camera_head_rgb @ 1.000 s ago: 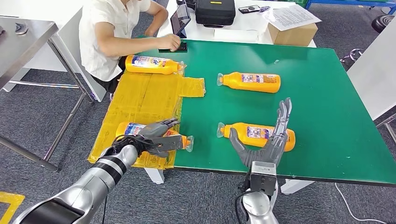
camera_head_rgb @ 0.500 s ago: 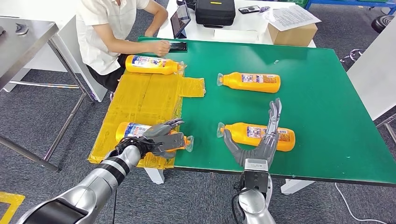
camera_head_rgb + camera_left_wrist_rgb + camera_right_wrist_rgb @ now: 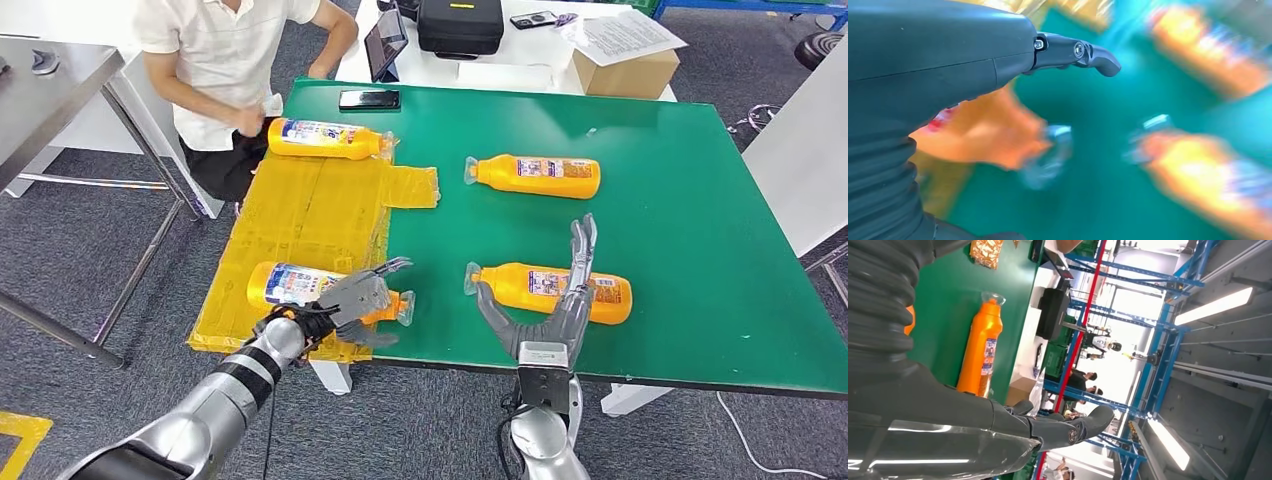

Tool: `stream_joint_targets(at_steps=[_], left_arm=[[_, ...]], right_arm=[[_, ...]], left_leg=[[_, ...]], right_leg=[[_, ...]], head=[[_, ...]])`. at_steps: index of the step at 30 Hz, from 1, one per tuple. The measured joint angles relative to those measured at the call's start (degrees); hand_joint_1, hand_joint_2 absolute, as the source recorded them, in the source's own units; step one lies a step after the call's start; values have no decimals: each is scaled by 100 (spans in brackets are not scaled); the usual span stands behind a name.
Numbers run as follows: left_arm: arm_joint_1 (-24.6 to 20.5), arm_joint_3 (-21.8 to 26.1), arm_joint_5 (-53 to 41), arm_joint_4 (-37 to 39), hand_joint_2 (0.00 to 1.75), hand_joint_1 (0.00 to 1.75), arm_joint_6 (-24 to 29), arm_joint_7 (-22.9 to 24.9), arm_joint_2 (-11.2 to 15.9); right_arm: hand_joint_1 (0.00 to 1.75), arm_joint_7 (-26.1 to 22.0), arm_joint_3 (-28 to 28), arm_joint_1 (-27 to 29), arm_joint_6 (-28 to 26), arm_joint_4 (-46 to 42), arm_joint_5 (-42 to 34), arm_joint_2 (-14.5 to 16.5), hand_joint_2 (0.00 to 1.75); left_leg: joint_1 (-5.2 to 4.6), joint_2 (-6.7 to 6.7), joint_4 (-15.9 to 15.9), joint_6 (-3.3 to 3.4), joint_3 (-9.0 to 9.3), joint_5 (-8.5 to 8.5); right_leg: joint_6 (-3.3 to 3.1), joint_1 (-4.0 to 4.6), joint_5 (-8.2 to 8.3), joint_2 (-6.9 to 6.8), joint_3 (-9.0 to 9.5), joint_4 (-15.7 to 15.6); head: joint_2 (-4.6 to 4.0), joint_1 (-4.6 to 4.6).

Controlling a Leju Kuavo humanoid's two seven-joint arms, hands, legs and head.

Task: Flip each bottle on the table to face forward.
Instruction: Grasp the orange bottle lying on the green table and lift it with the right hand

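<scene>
Four orange bottles lie on their sides. The near left bottle (image 3: 290,284) rests on yellow cardboard (image 3: 300,215), and my left hand (image 3: 355,300) hovers over its neck end with fingers spread, holding nothing. The blurred left wrist view has that bottle (image 3: 983,132) under my left hand (image 3: 948,60). The near right bottle (image 3: 540,285) lies on the green table (image 3: 690,220). My right hand (image 3: 555,305) stands open at its near side, fingers straight and pointing away from me. The far left bottle (image 3: 325,138) and the far right bottle (image 3: 535,175) (image 3: 980,352) lie untouched.
A person (image 3: 225,60) sits at the table's far left corner. A black phone (image 3: 368,99) lies on the far edge. Behind is a white table with a black case (image 3: 460,25) and a cardboard box (image 3: 628,70). A metal table (image 3: 50,70) stands left.
My left hand's fingers have lifted and spread off the near left bottle. My right hand has shifted slightly left. The person's hand has drawn back from the phone.
</scene>
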Motion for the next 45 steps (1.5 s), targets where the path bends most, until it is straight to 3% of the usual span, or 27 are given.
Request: stream_joint_targets(at_steps=[6,11,18,22,26,31,34,36,40,45], left_arm=[[1016,117,797,-2092,175,0,1535,-676,-255],[1528,3,1159,-3096,175,0,1637,-777,-281],[1760,-161,1447,-3722,175,0,1859,-1001,-279],[1910,-253,2025,-4080,175,0,2154,-1027,-303],[2085,-266,3258,-4224,175,0,2054,-572,-399],[2164,-286,3581,-4219,175,0,2009,-487,-412],[2301,-486,3876,-4106,175,0,2034,-448,-432],[2326,-609,3874,-4026,175,0,2109,-407,-443],[2318,-814,3673,-3868,175,0,2316,-379,-457],[2288,-1027,3470,-3705,175,0,2454,-428,-503]], right_arm=[[0,0,-65,144,0,-2,190,3,175],[0,0,-114,236,0,-2,239,3,175],[0,0,-149,246,0,-2,337,3,175],[0,0,-230,177,0,223,1165,-46,175],[0,7,-602,-55,0,931,2527,-252,175],[0,15,-929,-183,-1,1209,3138,-370,175],[0,156,-2080,-717,-2,2070,4481,-860,175],[0,388,-2516,-953,-3,2438,5014,-1076,175],[0,891,-2633,-1234,-4,2939,5574,-1320,175],[0,1077,-2629,-1476,-4,3430,5817,-1484,175]], left_leg=[[0,-4,0,-3,-15,-6],[1,-4,0,-4,-16,-7],[1,-3,0,-1,-16,-2],[1,-2,0,-1,-15,-3],[-2,-11,0,0,-16,-3],[-5,-13,0,1,-18,-2],[-15,-11,2,8,-21,2],[-16,-9,3,10,-21,2],[-12,-8,2,9,-21,2],[-11,-7,2,9,-22,2]], right_leg=[[0,0,-3,-1,-14,-2],[-1,2,-4,-1,-18,-3],[-1,1,-2,-1,-15,-2],[-1,1,-2,-1,-16,-3],[0,-2,-3,-6,-15,-6],[1,-4,-2,-7,-15,-6],[10,-13,5,-8,-14,-6],[12,-14,7,-7,-16,-6],[12,-10,6,-8,-18,-5],[12,-9,6,-6,-18,-5]], head=[[0,0],[0,-1],[0,1],[0,-1],[0,1],[0,1],[0,-1],[0,-2],[0,-2],[0,-2]])
